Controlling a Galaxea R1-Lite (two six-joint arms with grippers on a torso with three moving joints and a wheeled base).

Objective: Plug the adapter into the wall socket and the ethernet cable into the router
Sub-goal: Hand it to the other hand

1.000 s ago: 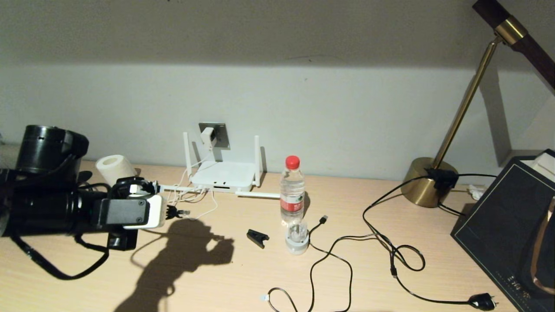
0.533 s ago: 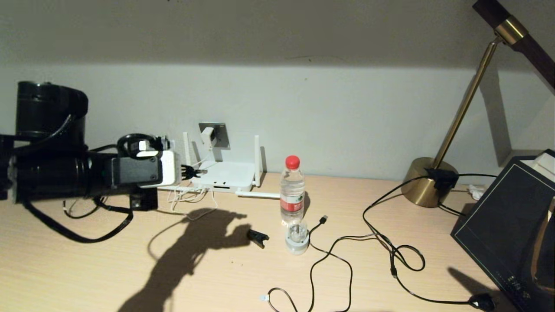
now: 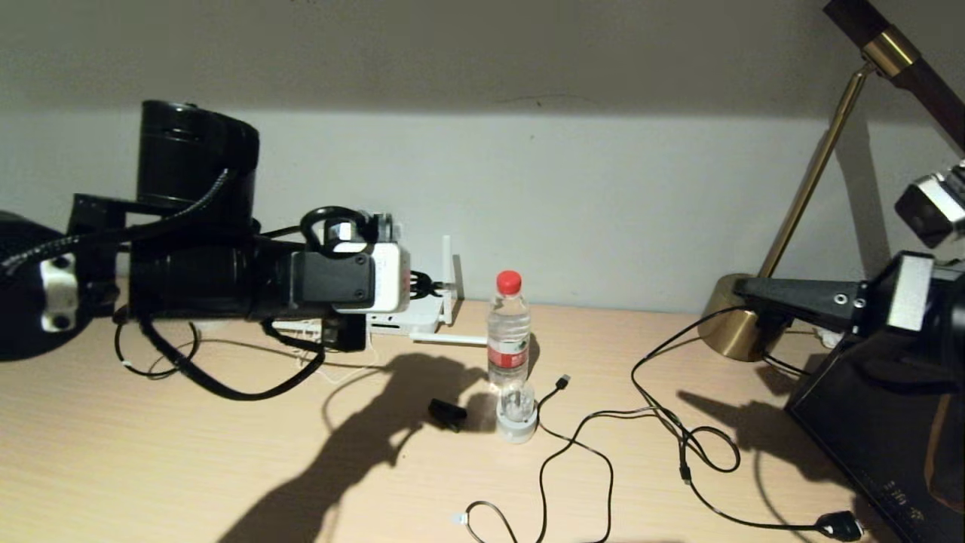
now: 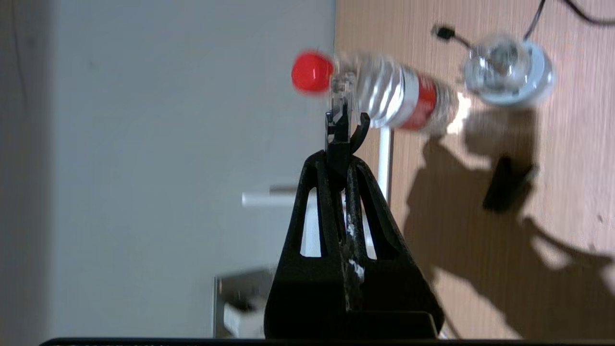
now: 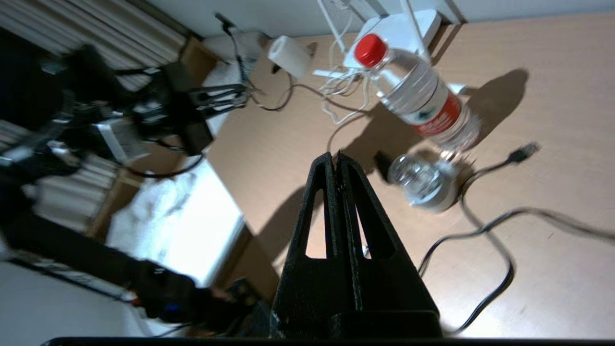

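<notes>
We carry ethernet cable [image 4: 339,103] plug rightward past router [image 3: 411,320], which sits by wall, mostly hidden behind left arm. Left gripper [image 4: 342,144] pinches cable just behind clear clip. Next move, we judge: pass plug to right gripper. Right gripper [image 5: 336,161] pressed together, empty, over table [image 3: 151,467].

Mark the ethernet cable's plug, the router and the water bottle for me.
ethernet cable [image 4: 340,98]: left wrist view, on its clear plug, beyond the left hand's tips.
router [image 3: 413,318]: head view, on the white body's visible corner.
water bottle [image 3: 508,332]: head view, on its body.
</notes>
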